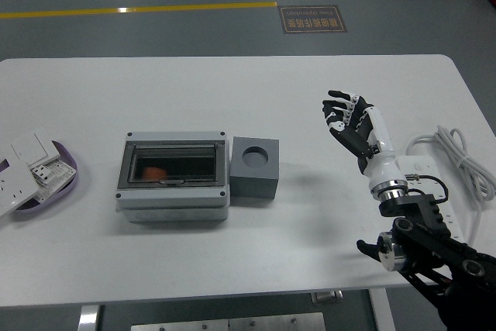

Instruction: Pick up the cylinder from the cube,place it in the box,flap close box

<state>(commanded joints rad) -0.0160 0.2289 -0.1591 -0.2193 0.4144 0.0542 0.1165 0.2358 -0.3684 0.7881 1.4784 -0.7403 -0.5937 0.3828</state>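
Observation:
A grey box [174, 175] with a shut clear flap sits left of centre on the white table [232, 98]. An orange cylinder [153, 170] shows inside it through the flap. A grey cube [256, 167] with an empty round hole on top stands against the box's right side. My right hand [346, 118] hovers over the table to the right of the cube, well apart from it, fingers spread and holding nothing. My left arm is out of view.
A purple dish [56, 180] with white switch plates [23, 162] lies at the table's left edge. A white cable and power strip [457, 160] lie at the right edge.

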